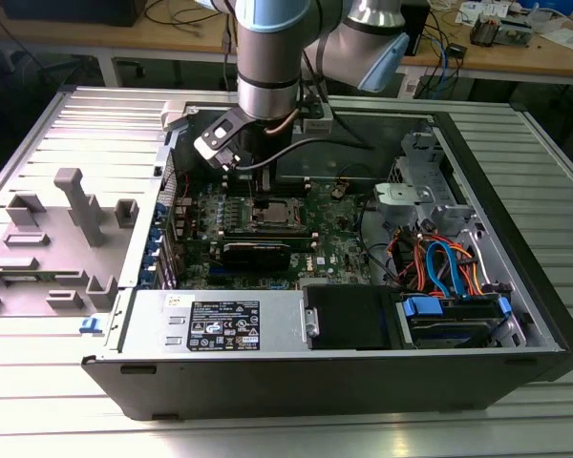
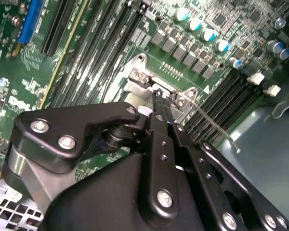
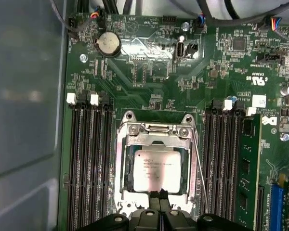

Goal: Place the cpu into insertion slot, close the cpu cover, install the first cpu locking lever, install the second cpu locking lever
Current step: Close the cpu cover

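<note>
Found the fingers (image 3: pixel 154 198) of the gripper (image 3: pixel 158 194) pressed together, with nothing visible between the tips. Located those tips at one edge of the insertion slot (image 3: pixel 119 175), just over the rim of the cpu cover (image 3: pixel 156 142); cannot confirm contact. Noted the cpu (image 3: pixel 156 169) seated in the slot, dull silver top up, framed by the cover's window. Recorded the cover lying flat on the chip's margins. Noted a thin wire lever (image 3: pixel 198 166) running along one side of the socket, beside the memory slots (image 3: pixel 86 163); cannot confirm latching. Recorded the green motherboard (image 3: pixel 149 77) all around the socket.

In the exterior view, observed the arm (image 1: pixel 272 57) reaching down into an open computer case (image 1: pixel 296 386) lying on a ribbed metal table (image 1: pixel 267 434), gripper over the socket near the board's middle. Logged a labelled power supply (image 1: pixel 220 324) along the case's near wall, blue and orange cables (image 1: pixel 439 262) toward the exterior view's right, and a grey moulded fixture (image 1: pixel 72 205) on the table at the exterior view's left.
</note>
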`<state>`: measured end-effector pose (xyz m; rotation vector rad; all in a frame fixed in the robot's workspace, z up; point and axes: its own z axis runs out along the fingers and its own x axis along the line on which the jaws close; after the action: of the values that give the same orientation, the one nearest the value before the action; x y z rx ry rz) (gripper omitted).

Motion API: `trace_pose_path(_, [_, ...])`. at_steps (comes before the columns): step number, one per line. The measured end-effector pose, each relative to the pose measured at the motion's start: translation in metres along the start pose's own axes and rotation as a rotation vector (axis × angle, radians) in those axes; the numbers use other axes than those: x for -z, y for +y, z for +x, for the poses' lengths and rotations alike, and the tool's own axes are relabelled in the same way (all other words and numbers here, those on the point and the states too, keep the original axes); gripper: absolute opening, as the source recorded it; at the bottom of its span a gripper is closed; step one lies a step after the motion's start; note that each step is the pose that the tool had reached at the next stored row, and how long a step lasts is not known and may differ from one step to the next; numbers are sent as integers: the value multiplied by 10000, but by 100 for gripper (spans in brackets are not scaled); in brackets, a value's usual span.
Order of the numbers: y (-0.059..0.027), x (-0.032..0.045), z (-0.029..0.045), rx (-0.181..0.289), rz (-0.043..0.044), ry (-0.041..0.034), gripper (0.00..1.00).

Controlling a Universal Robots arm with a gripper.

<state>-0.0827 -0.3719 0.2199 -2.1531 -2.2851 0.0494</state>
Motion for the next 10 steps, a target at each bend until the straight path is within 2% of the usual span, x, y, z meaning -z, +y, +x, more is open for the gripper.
trace_pose_path(5, [-25, -102, 9, 5, 0, -1, 11])
trace_pose_path(8, [-31, -133, 8, 6, 4, 2, 11])
trace_pose_path(10, [-32, -142, 10, 14, -1, 38, 11])
